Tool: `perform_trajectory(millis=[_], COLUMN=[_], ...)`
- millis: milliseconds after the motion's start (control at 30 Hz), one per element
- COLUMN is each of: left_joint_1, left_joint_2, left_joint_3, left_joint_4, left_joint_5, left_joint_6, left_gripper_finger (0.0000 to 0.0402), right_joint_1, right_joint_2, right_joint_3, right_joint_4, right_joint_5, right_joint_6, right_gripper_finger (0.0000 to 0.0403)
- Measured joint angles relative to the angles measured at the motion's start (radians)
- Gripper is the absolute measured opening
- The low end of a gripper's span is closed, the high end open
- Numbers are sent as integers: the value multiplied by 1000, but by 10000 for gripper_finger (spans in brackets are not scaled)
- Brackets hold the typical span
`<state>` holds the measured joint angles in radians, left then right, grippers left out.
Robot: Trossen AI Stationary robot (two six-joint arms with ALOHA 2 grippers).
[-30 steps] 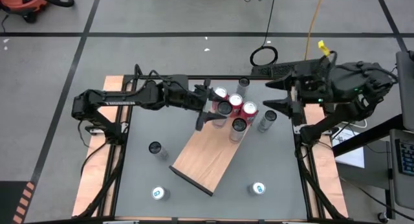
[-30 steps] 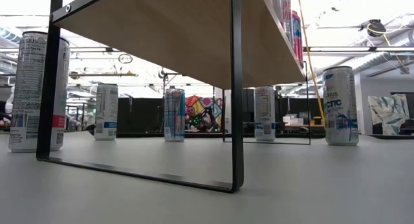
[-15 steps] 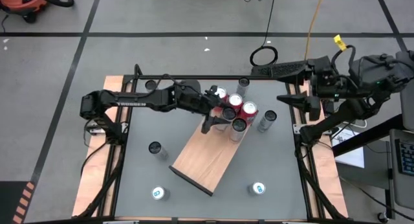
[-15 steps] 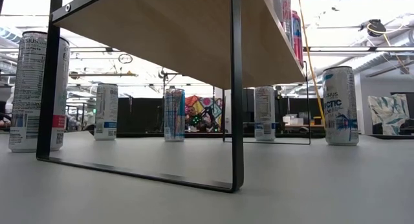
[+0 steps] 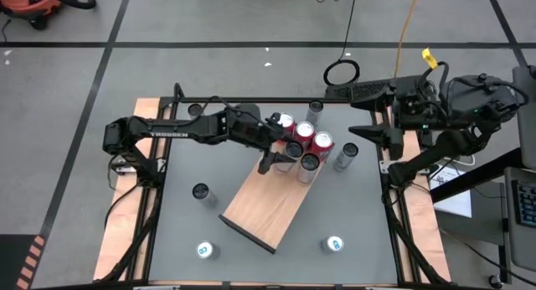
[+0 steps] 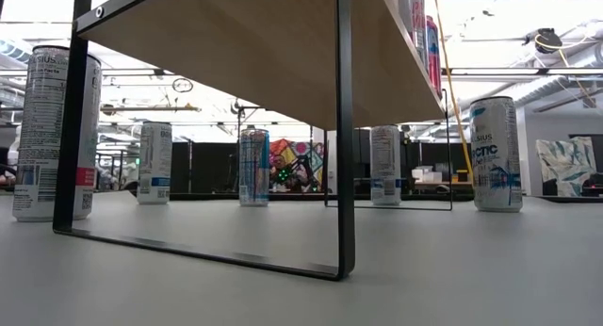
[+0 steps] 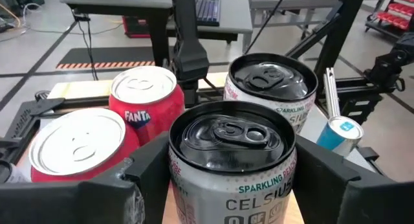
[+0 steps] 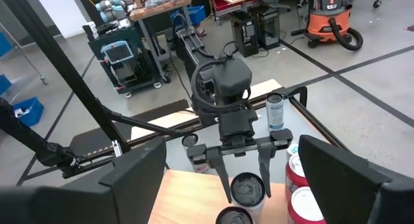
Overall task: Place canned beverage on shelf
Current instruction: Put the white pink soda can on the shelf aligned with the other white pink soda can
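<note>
The left claw holds a black-topped Celsius can upright on the far end of the shelf, beside three red cans. The shelf lies slantwise mid-bench. The right claw, fingers spread wide and empty, hovers above the bench's far right edge.
</note>
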<state>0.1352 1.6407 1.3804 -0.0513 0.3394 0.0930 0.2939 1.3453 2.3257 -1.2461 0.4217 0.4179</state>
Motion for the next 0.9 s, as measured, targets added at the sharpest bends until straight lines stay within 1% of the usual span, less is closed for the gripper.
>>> perform_trajectory(millis=[367,467,667,733,900], left_joint_1=[0,0,0,0,-1], left_joint_2=[-1,-1,-1,-1,-13], left_joint_3=[0,0,0,0,0], left_joint_4=[-7,-8,-8,-9,-17], left_joint_5=[19,19,10,13,23], left_joint_6=[-7,-8,-9,-9,-9], left_gripper_finger=[250,267,319,326,327], right_joint_1=[0,0,0,0,0], right_joint_2=[11,11,11,11,11], right_joint_3=[0,0,0,0,0], right_joint_4=[0,0,0,0,0], right_joint_5=[0,0,0,0,0], right_joint_6=[12,14,13,13,9], right_gripper_finger=[325,325,325,325,325])
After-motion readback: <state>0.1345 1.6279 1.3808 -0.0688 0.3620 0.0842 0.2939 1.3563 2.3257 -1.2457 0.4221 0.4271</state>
